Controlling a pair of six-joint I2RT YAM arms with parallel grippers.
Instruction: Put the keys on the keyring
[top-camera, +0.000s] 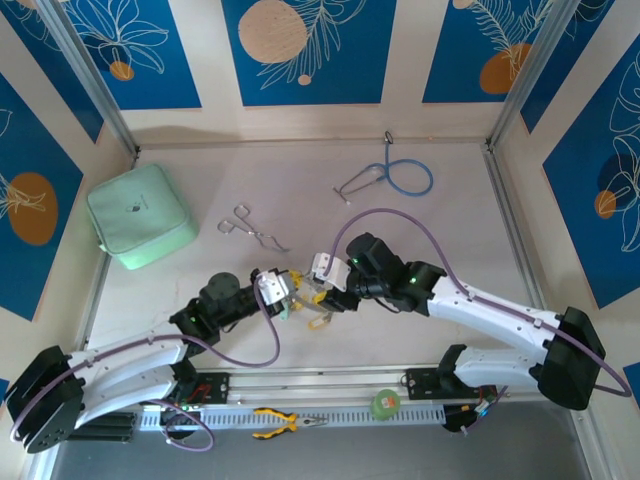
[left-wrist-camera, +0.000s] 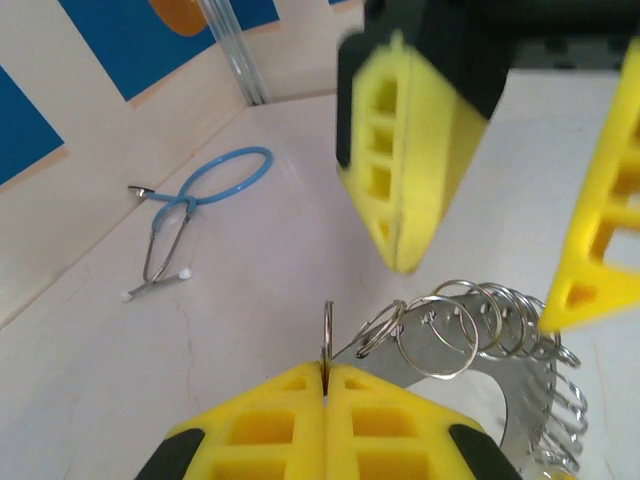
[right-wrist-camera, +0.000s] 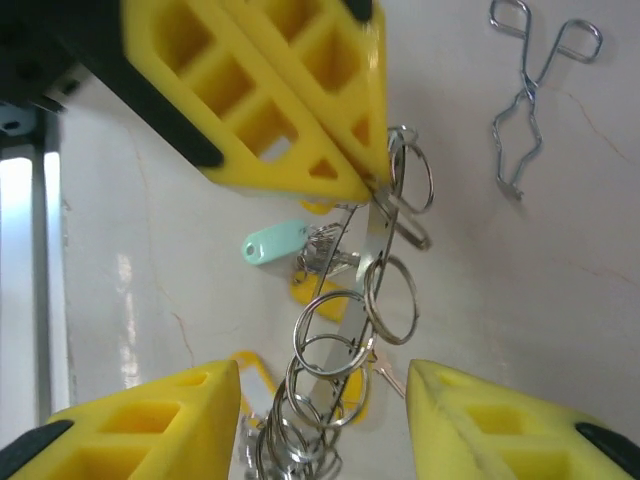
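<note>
Both arms stretch over the table (top-camera: 300, 180) and meet near its middle. The left gripper (left-wrist-camera: 325, 372) is clenched, pinching one small loop of the keyring (right-wrist-camera: 365, 250) upright. The right gripper (right-wrist-camera: 325, 370) faces it from three o'clock, jaws wide apart astride the ring's fringe, grasping nothing. There is one keyring. The keys (right-wrist-camera: 310, 290) lie beneath it: one teal, at least two yellow. One forceps (top-camera: 252, 230) lies at eleven o'clock.

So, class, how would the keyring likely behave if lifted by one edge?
The keyring probably stays stiff: its band is flat metal. Its small rings hang loosely, so likely swing. Being thin and shiny, it may slip in a pinch.
</note>
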